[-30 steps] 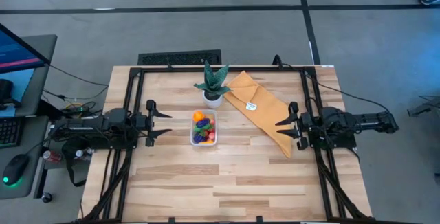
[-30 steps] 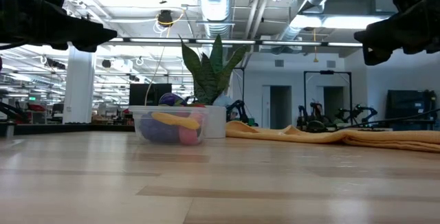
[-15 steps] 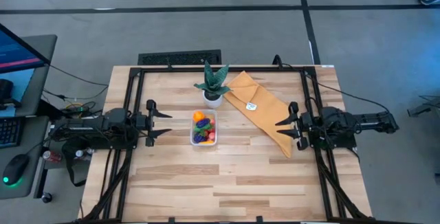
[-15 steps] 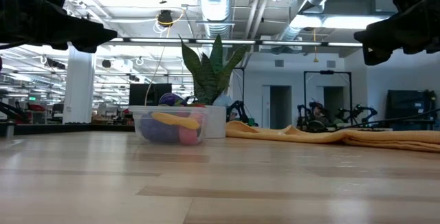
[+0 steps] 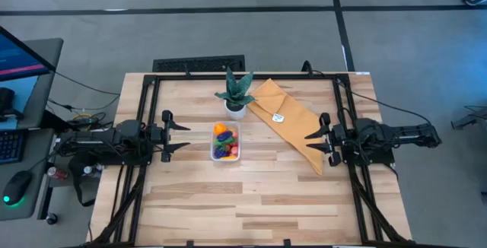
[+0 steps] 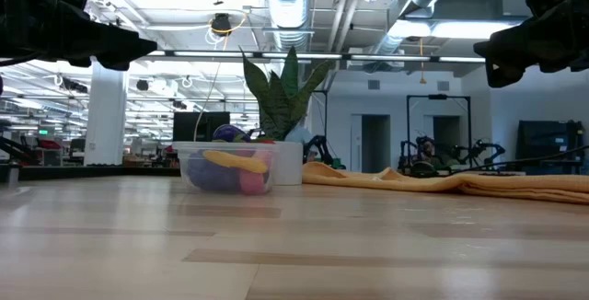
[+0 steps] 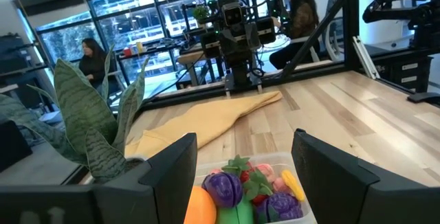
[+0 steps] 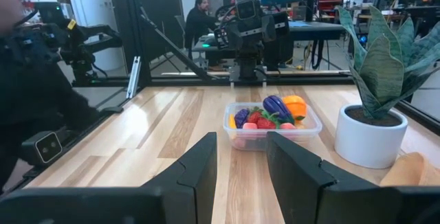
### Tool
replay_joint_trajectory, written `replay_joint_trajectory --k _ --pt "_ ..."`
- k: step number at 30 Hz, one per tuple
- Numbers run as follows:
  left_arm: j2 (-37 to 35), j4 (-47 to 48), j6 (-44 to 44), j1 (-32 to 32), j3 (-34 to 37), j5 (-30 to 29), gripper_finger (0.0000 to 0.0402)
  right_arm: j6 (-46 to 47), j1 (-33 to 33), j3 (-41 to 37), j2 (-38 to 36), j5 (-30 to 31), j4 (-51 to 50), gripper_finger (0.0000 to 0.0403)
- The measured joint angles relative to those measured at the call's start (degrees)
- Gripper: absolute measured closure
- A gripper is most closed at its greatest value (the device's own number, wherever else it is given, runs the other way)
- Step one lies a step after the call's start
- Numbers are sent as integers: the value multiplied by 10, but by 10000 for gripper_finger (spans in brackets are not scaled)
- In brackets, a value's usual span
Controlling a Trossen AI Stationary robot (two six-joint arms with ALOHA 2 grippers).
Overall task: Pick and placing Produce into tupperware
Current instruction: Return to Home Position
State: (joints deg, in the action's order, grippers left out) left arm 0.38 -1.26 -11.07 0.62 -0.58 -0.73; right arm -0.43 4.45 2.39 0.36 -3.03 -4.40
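**Both claws released and empty, produce sits in the tupperware**

We see the tupperware near the middle of the worktop, between the two arms. It stands just in front of the plant in its white pot, close to the pot, though we cannot tell whether they touch. The produce is piled inside the tupperware. In the right wrist view we make out an orange piece, a purple piece and a red piece with green leaves. In the low view a yellow piece lies against the clear wall.

The left claw hangs at the worktop's left side and points inward at the tupperware. It is near the tupperware but not touching it. Its fingers are partly open with nothing between them.

The right claw hangs at the right side, also facing inward, and is farther from the tupperware than the left one. Its fingers are partly open too and it grips nothing. In the high view its tips overlap the edge of the mustard cloth. In the low view both arms sit high in the picture, raised off the worktop.

The cloth lies rumpled, running on a slant from beside the pot toward the right claw, with a small white tag on it.

A person shows in the room beyond the worktop in the left wrist view.
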Motion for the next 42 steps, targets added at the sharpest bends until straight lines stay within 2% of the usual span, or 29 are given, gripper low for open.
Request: replay_joint_trajectory --k 42 --pt "0 0 1 0 0 1 174 0 0 0 0 0 0 284"
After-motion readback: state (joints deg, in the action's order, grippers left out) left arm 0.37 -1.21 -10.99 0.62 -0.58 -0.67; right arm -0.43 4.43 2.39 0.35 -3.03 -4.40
